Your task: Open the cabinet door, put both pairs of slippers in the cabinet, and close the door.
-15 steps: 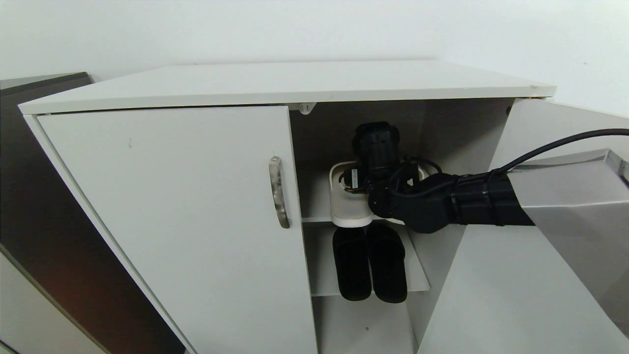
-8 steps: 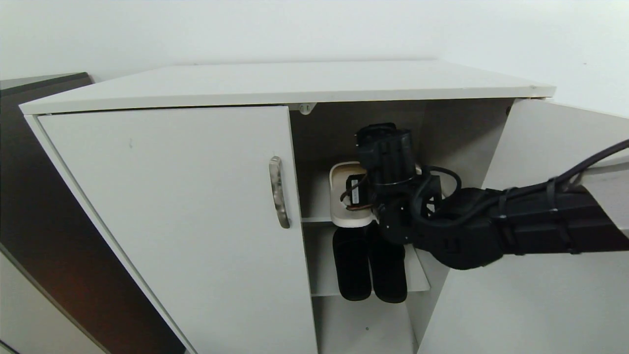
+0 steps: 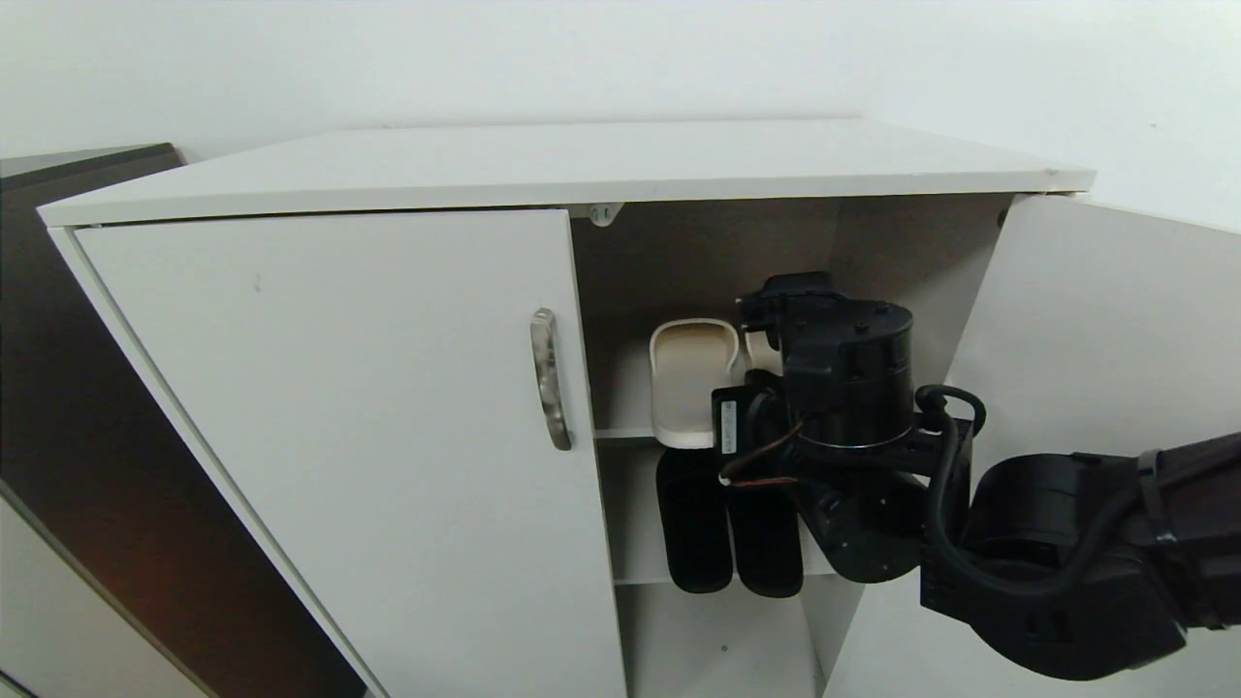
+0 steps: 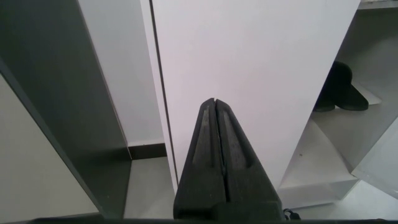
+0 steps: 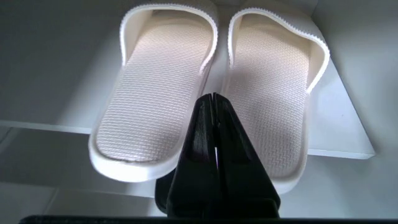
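Item 1, my right claw (image 5: 213, 102): black fingers pressed flat together, nothing held. It sits just in front of the heel ends of item 3, on the line between the two.

Item 2, my left claw (image 4: 214, 106): fingers likewise pressed together, empty. It hangs outside the cabinet, facing the closed left door (image 4: 249, 56).

Item 3, pair of cream-white textured foam slippers (image 5: 211, 87): side by side on the upper shelf (image 5: 348, 146), toes to the back, heels jutting slightly past the shelf's front edge.

Item 4, pair of black ribbed slippers (image 3: 729, 533): side by side on the lower shelf (image 3: 630, 523), directly under item 3.

Item 5, white two-door laminate cabinet (image 3: 543, 165): the left door with its brushed metal handle (image 3: 549, 380) is closed; the right door (image 3: 1096, 310) is swung wide open.

Status, as I judge it: door opened, both pairs stowed. Outstanding: bring my right arm clear of the opening and close the right door.
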